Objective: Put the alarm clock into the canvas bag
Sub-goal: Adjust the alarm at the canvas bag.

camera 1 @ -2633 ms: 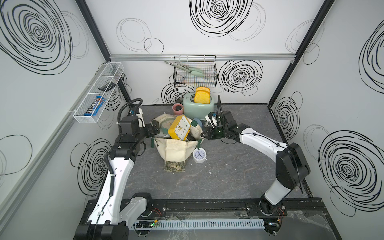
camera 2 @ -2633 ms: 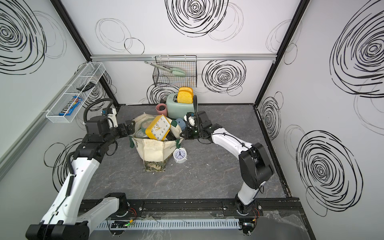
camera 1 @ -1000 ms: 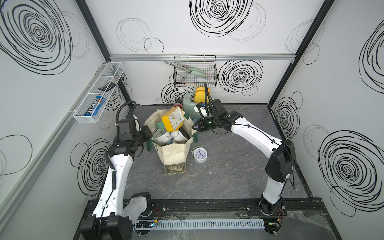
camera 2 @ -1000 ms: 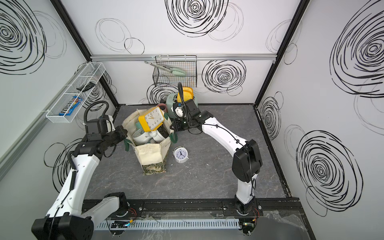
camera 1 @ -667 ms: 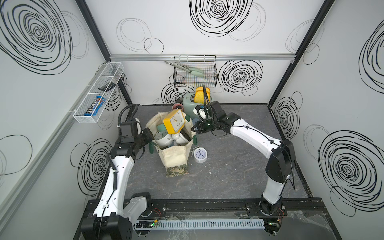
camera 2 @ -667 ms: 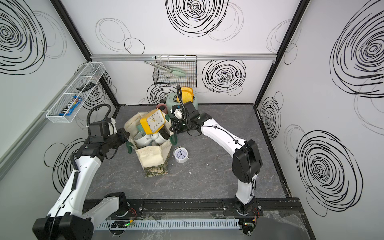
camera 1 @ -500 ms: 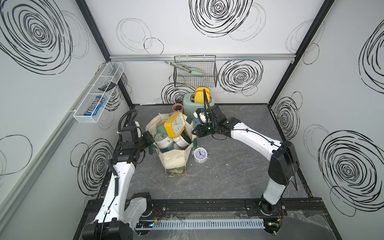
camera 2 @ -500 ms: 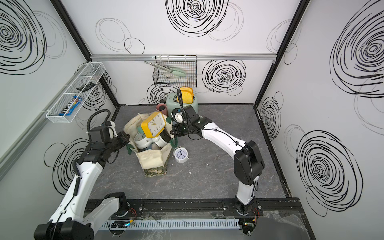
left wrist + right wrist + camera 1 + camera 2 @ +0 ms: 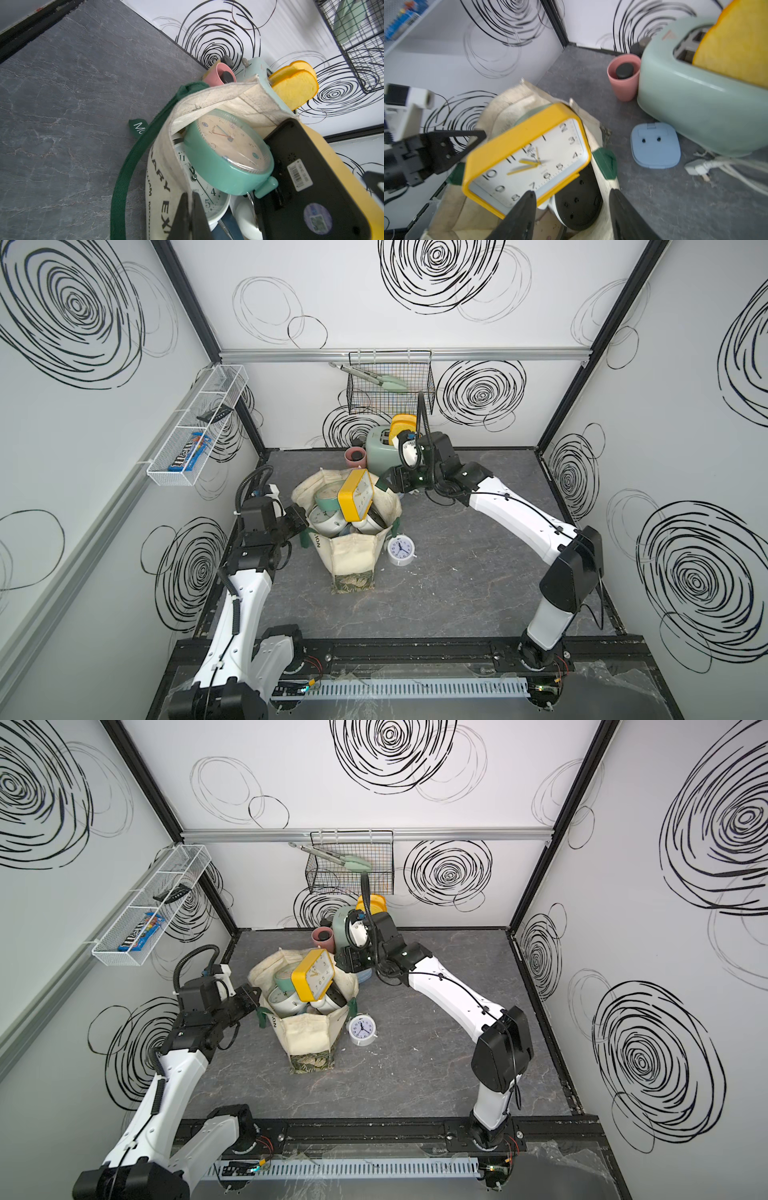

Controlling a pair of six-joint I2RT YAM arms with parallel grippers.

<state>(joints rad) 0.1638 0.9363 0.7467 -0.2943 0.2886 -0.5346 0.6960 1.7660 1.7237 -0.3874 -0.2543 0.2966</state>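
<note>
The cream canvas bag point(image 9: 353, 551) point(image 9: 307, 1031) stands mid-table, heaped with several clocks. A yellow square alarm clock point(image 9: 356, 499) point(image 9: 527, 158) leans on top of the heap, above a teal round clock point(image 9: 226, 149). A small white alarm clock point(image 9: 401, 551) point(image 9: 362, 1031) stands on the table just right of the bag. My left gripper point(image 9: 305, 526) point(image 9: 189, 194) is shut on the bag's left rim beside the green handle point(image 9: 133, 166). My right gripper point(image 9: 384, 483) point(image 9: 571, 193) is open at the bag's back-right rim, holding nothing.
Behind the bag stand a mint toaster point(image 9: 384, 443) holding yellow toast and a pink cup point(image 9: 355, 456). A blue compact point(image 9: 655, 145) and a plug with its cord point(image 9: 697, 168) lie by the toaster. A black wire basket point(image 9: 390, 385) hangs on the back wall, a white wire shelf point(image 9: 199, 427) on the left wall.
My right gripper has opened and let go of the bag's right rim. The bag has sunk back towards the table and shifted slightly right. My left gripper keeps its hold.
</note>
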